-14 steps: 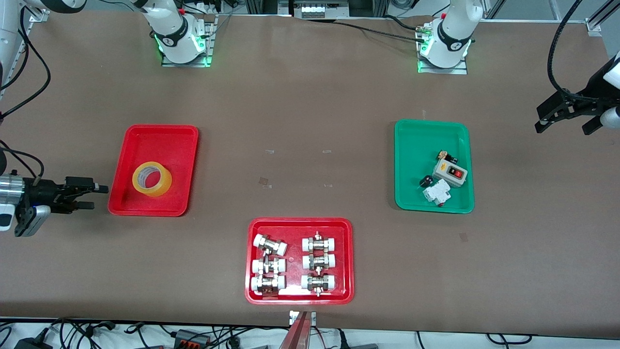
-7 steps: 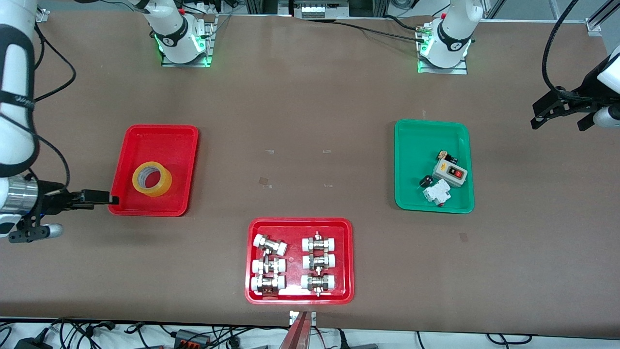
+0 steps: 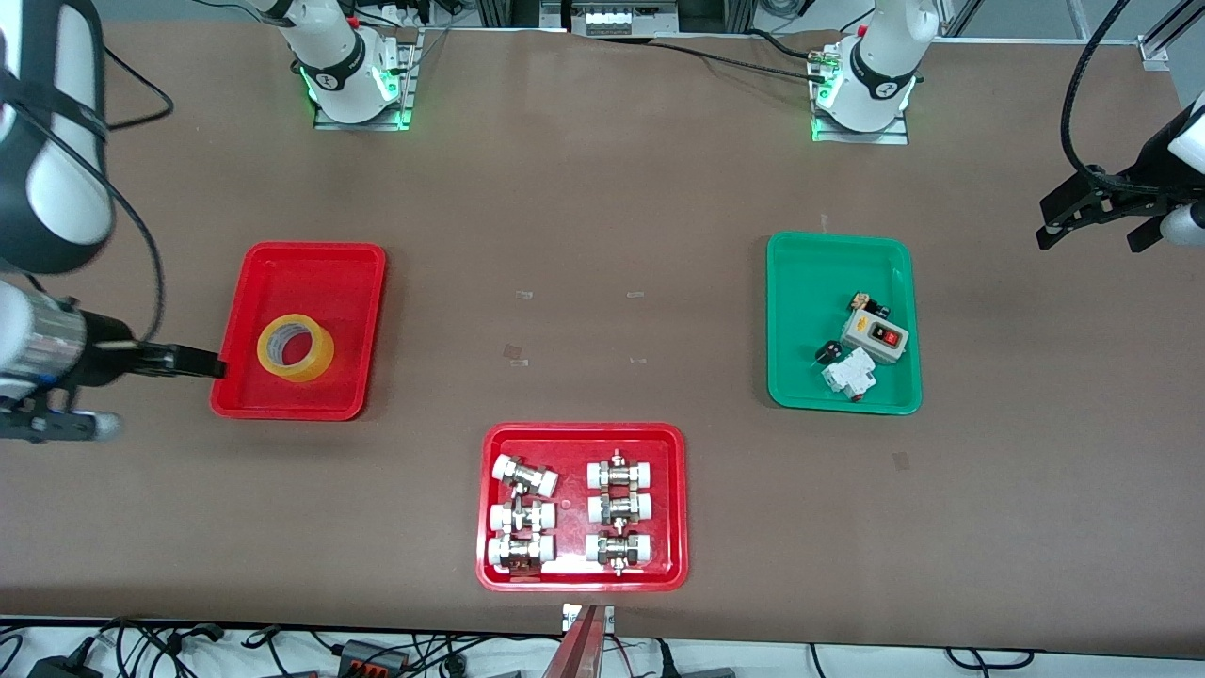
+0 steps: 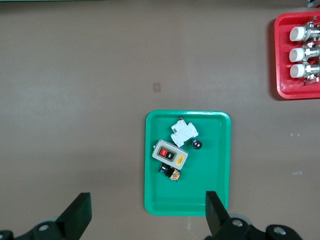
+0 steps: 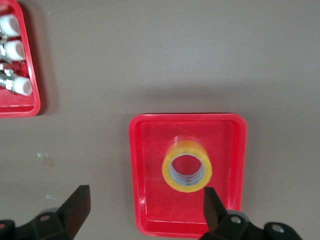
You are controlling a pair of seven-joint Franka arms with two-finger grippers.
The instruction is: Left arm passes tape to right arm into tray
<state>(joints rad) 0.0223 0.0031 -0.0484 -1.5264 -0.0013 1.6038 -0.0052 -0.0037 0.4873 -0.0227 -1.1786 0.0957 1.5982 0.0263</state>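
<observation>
The tape (image 3: 320, 363), a yellow roll, lies flat in the red tray (image 3: 311, 273) toward the right arm's end of the table. It also shows in the right wrist view (image 5: 189, 148), inside the tray (image 5: 150, 150). My right gripper (image 3: 193, 362) is open and empty. It hovers just off the tray's edge, one fingertip (image 5: 79, 202) over the table and the other over the tray beside the tape. My left gripper (image 3: 1097, 226) is open and empty. It waits high over the table at the left arm's end, and in the left wrist view (image 4: 147, 202) it looks down on the green tray.
A green tray (image 3: 810, 273) holds a grey switch box (image 3: 873, 333) and small electrical parts. It also shows in the left wrist view (image 4: 210, 190). A second red tray (image 3: 574, 471), nearer the front camera, holds several white-capped metal fittings. Cables run along the table edges.
The right wrist has turned and its gripper has moved up to the red tray's edge. The left gripper has shifted slightly. The tape has not moved.
</observation>
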